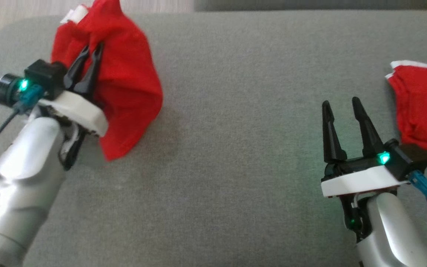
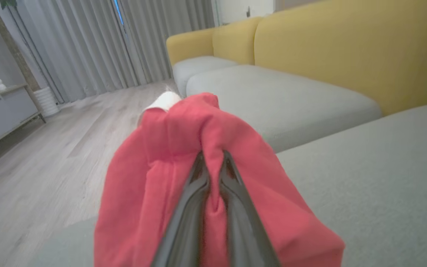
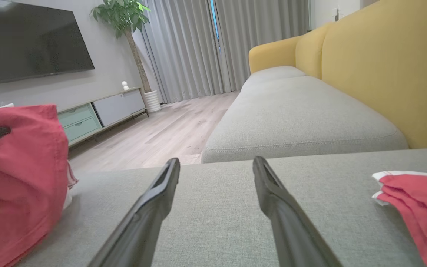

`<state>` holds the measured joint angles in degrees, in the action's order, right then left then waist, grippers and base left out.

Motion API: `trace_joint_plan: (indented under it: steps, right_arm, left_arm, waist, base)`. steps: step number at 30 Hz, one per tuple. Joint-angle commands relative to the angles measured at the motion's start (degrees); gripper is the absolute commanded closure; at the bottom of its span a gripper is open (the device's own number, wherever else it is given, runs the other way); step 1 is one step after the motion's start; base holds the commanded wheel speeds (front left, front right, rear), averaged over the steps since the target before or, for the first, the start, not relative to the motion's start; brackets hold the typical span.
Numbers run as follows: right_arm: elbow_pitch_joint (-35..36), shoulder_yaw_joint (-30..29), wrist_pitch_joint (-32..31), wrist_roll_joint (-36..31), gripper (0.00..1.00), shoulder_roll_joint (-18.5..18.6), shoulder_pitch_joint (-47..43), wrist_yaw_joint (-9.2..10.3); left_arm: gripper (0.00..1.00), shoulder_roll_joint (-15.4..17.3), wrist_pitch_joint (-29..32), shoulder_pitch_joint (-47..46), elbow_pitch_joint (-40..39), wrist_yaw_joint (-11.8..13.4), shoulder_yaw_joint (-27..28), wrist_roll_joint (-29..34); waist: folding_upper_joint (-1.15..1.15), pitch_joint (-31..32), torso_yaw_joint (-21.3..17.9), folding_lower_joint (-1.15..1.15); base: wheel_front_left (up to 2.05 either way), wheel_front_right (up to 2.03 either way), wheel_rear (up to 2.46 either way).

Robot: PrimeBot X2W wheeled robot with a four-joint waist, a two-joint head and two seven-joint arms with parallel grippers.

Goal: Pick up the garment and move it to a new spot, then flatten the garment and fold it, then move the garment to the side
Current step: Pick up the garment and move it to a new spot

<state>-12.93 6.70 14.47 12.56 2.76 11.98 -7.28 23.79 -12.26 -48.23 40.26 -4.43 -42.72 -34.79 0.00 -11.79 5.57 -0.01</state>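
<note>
The head camera is looking down on the grey cushion [image 1: 235, 148]; both wrist cameras are skimming it, facing the sofa [image 3: 384, 74].

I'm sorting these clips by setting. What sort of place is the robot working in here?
Most likely a home living room: a yellow-backed sofa, a wall-mounted TV above a low cabinet, and floor-length grey curtains.

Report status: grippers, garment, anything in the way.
Left gripper shut on bunched red cloth garment. Right gripper open, empty, over grey fabric cushion. Folded red-and-white garment lies right of it, apart.
</note>
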Motion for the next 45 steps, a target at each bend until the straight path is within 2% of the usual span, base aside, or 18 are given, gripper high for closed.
trace_joint_plan:
  steps: [1, 6, 15, 21, 23, 24, 25, 26, 27, 32, 35, 39, 45]
  right_arm:
    - [1.6, 1.5, 0.5, 0.4, 0.0, 0.1, -0.2, -0.21]
    - [1.9, 1.5, 0.5, 1.2, 0.0, 0.1, -0.2, -0.21]
    - [3.5, 0.8, 0.5, 2.4, 0.0, 0.1, 2.1, -0.21]
    - [4.3, 0.8, 0.5, 3.1, 0.0, 0.1, 2.7, -0.21]
    - [4.5, 0.9, 0.5, 3.3, 0.0, 0.1, 2.7, -0.21]
    - [4.6, 0.8, 0.5, 3.4, 0.0, 0.1, 2.7, -0.21]
    - [4.6, 0.8, 0.5, 3.4, 0.0, 0.1, 2.7, -0.21]
    - [4.7, 0.7, 0.5, 3.5, 0.0, 0.1, 2.7, -0.21]
    - [4.7, 0.6, 0.5, 3.5, 0.0, 0.1, 2.6, -0.21]
    - [4.6, -0.5, 0.5, 2.9, 0.0, 0.1, 2.2, -0.21]
    - [4.4, -0.8, 0.5, 2.5, 0.0, 0.1, 2.2, -0.21]
    - [4.0, -1.1, 0.5, 1.7, 0.0, 0.1, 1.8, -0.21]
    - [3.5, -1.3, 0.5, 1.1, 0.0, 0.1, 0.6, -0.21]
  left_arm:
    - [1.0, 1.0, -0.9, -3.3, -2.6, 1.0, 2.6, 0.2]
    - [1.0, -2.6, -0.8, -2.7, -6.8, 4.8, 1.4, 1.4]
    - [1.0, -10.8, -1.3, -4.2, -9.5, 11.9, 1.2, 2.2]
    - [1.0, -14.7, -2.0, -6.5, -8.5, 14.4, 0.4, 4.1]
    - [1.0, -15.9, -2.2, -6.3, -7.5, 13.8, -1.4, 5.3]
    - [0.95, -16.4, -2.2, -5.9, -6.8, 13.0, -2.6, 5.7]
    - [0.55, -16.9, -2.2, -5.3, -6.1, 12.0, -4.0, 6.1]
    - [0.12, -17.4, -2.1, -4.6, -5.3, 11.0, -5.3, 6.3]
    - [0.0, -17.9, -2.1, -3.8, -4.5, 9.9, -6.6, 6.5]
    - [0.0, -19.4, -2.3, -0.3, -1.9, 6.4, -10.8, 6.6]
    - [0.0, -19.7, -2.4, 0.6, -1.5, 5.9, -10.9, 6.2]
    - [0.0, -19.2, -2.7, 1.8, -1.8, 7.1, -8.1, 5.4]
    - [0.0, -14.0, -2.7, 7.5, -9.2, 10.7, 2.5, 5.1]
  waist:
    - [0.0, 1.4, -0.9, 0.01]
    - [0.0, 2.4, -3.1, 0.01]
    - [0.0, 0.8, -9.9, 0.01]
    - [0.0, -0.8, -13.0, 0.01]
    - [0.0, -1.2, -13.5, 0.01]
    - [0.0, -1.4, -13.6, 0.01]
    - [0.0, -1.5, -13.6, 0.01]
    - [0.0, -1.6, -13.6, 0.01]
    - [0.0, -1.6, -13.4, 0.01]
    - [0.0, -1.0, -11.6, 0.01]
    - [0.0, -0.4, -10.4, 0.01]
    - [0.0, 1.0, -7.8, 0.01]
    - [0.0, 3.0, -4.8, 0.01]
  base:
    - [0.0, 0.0, 0.0]
    - [0.0, 0.0, 0.0]
    - [0.0, 0.0, 0.0]
    - [0.0, 0.0, 0.0]
    - [0.0, 0.0, 0.0]
    - [0.0, 0.0, 0.0]
    - [0.0, 0.0, 0.0]
    - [0.0, 0.0, 0.0]
    - [0.0, 0.0, 0.0]
    - [0.0, 0.0, 0.0]
    - [0.0, 0.0, 0.0]
    - [0.0, 0.0, 0.0]
    - [0.0, 0.0, 0.0]
